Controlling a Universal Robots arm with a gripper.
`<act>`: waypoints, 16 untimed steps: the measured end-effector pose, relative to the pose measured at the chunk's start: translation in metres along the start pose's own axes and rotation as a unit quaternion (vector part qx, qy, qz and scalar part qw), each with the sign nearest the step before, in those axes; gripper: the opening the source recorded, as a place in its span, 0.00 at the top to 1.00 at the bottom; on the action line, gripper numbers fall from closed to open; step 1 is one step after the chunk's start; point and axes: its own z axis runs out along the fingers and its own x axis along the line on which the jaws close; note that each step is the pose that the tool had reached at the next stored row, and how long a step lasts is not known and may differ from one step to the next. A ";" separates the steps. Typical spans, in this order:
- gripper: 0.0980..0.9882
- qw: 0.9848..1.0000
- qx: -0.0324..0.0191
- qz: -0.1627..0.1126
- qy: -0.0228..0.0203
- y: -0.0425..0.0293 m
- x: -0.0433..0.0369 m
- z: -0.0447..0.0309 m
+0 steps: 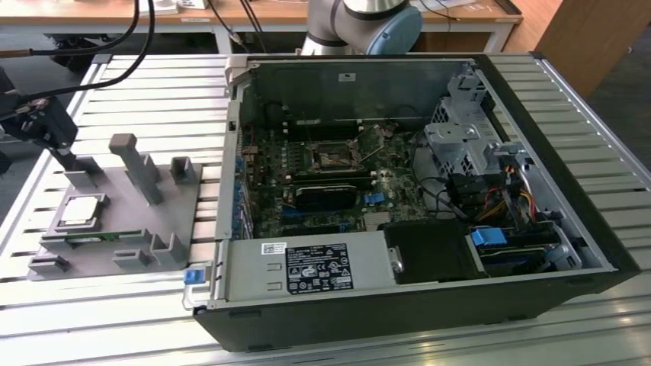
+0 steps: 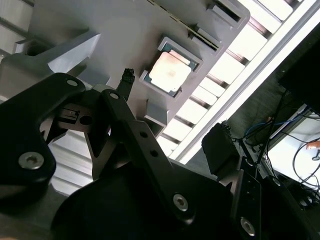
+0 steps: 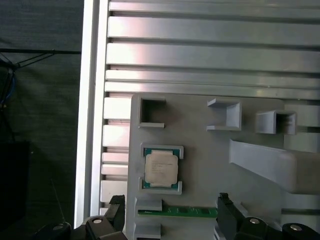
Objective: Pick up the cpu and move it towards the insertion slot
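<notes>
Cpu (image 3: 161,168) lies flat and untouched in its pocket of the grey fixture (image 3: 210,165) on the table (image 3: 200,65), with the hand (image 3: 170,200) open over the same fixture, fingers (image 3: 223,205) spread wide, apparently just short of straddling the cpu.

A slatted metal table (image 1: 152,91) is carrying everything. A grey plastic fixture (image 1: 117,225) is sitting near the table's edge on the exterior view's left, with upright posts (image 1: 137,171) rising from it and a green memory stick (image 3: 175,211) lying in one groove. An open computer case (image 1: 407,324) is lying on its side across the table's middle, with a labelled power supply (image 1: 305,268) sitting inside and coloured cables (image 1: 498,202) trailing nearby.
</notes>
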 end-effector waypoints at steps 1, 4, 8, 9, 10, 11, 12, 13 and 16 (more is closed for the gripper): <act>0.19 1.000 0.000 0.000 0.000 0.0000 0.0001 0.0008; 0.19 1.000 0.000 0.000 0.000 0.0000 0.0003 0.0029; 0.19 1.000 0.000 0.000 0.000 -0.0001 0.0005 0.0059; 0.19 1.000 0.000 0.000 0.000 -0.0002 0.0005 0.0066; 0.19 1.000 0.000 0.000 0.000 -0.0002 0.0006 0.0074; 0.19 1.000 0.000 0.000 0.000 -0.0002 0.0006 0.0081; 0.19 1.000 0.000 0.000 0.000 -0.0002 0.0006 0.0088; 0.19 1.000 0.000 0.000 0.000 -0.0003 0.0007 0.0095; 0.19 1.000 0.001 0.000 0.000 -0.0003 0.0008 0.0116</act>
